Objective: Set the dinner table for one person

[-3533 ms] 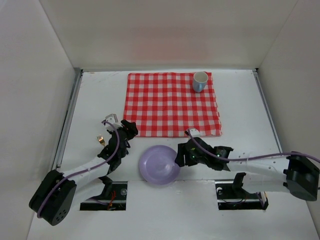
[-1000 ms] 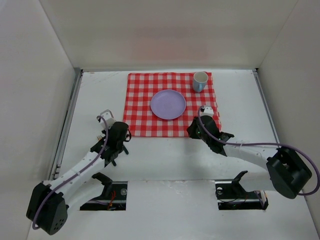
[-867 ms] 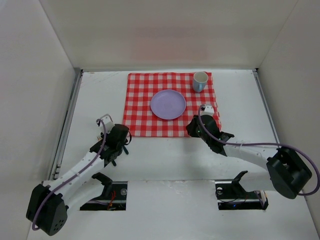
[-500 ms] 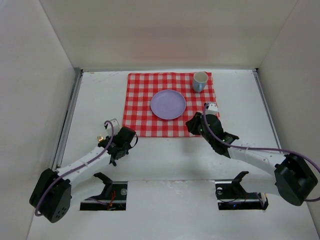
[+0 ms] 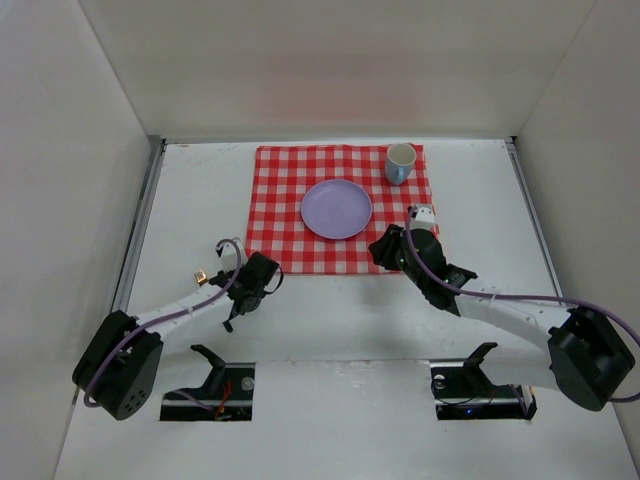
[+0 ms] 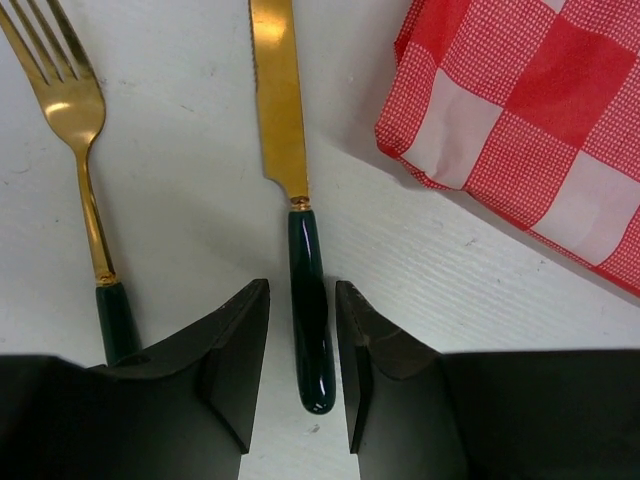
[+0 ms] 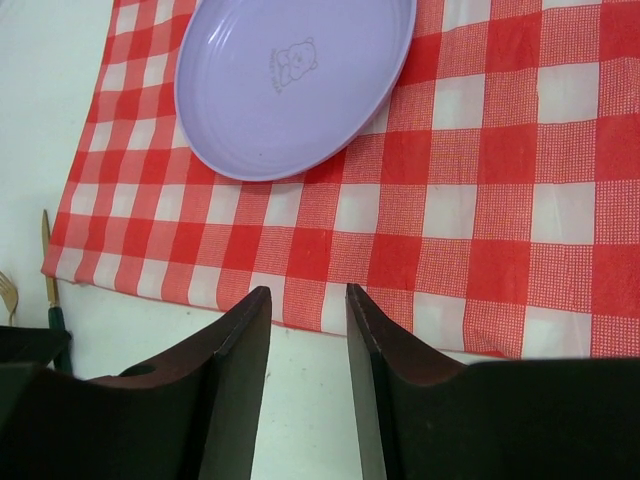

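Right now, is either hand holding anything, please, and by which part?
Nothing: the left hand sits open around the knife's green handle; the right hand is open and empty.

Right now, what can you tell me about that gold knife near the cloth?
The knife has a shiny gold blade and a glossy dark green handle. It lies flat on the white table, its tip cut off by the picture's edge. A matching fork lies alongside, the corner of the red-checked cloth on the other side, neither touching it. The left end effector straddles the handle, open, not clamping it.
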`<state>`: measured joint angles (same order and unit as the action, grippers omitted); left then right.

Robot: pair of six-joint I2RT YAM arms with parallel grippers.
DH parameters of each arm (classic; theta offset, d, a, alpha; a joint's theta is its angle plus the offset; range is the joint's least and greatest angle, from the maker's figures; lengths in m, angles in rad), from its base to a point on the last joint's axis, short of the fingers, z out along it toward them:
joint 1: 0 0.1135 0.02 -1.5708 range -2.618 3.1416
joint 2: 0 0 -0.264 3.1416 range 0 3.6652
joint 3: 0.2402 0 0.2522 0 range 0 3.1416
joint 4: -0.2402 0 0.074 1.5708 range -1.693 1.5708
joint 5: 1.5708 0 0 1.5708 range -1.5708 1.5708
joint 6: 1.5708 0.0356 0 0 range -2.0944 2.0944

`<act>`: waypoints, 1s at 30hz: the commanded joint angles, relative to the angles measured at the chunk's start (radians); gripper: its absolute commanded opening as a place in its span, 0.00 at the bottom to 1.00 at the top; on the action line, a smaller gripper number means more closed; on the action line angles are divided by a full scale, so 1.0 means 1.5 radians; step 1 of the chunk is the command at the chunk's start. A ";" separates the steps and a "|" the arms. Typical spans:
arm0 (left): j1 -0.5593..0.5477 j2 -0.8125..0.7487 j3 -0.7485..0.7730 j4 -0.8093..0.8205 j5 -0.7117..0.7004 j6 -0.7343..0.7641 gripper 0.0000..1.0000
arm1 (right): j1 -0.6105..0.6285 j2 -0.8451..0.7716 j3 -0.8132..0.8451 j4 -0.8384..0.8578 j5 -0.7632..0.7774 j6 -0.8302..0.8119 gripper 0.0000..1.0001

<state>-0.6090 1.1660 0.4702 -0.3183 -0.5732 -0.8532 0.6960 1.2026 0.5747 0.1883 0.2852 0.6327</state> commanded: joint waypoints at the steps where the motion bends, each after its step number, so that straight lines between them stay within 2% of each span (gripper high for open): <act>1: 0.004 0.015 0.015 0.034 -0.005 0.009 0.30 | 0.009 -0.011 -0.001 0.037 0.011 0.000 0.42; 5: 0.013 0.032 0.014 0.047 -0.011 0.018 0.28 | 0.009 -0.008 0.001 0.036 0.013 -0.004 0.42; 9: 0.018 0.032 0.011 0.050 -0.005 0.032 0.12 | 0.009 -0.009 -0.001 0.031 0.010 0.000 0.43; 11: 0.020 0.026 0.007 0.046 -0.003 0.038 0.07 | 0.007 -0.024 -0.007 0.035 0.014 -0.001 0.44; 17: -0.010 -0.072 0.040 -0.033 -0.021 0.056 0.04 | -0.009 -0.050 -0.021 0.039 0.017 0.003 0.55; 21: -0.090 -0.100 0.129 -0.089 -0.050 0.058 0.04 | -0.032 -0.070 -0.033 0.040 0.034 0.007 0.58; 25: -0.189 -0.023 0.223 -0.055 -0.075 0.070 0.04 | -0.074 -0.111 -0.060 0.035 0.075 0.041 0.65; 30: -0.250 0.143 0.335 0.131 -0.042 0.133 0.04 | -0.175 -0.159 -0.090 -0.014 0.091 0.097 0.68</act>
<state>-0.9524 1.2762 0.8940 -0.2871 -0.6510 -0.7303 0.4927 1.0061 0.4625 0.1795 0.3710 0.7105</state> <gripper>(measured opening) 0.135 0.680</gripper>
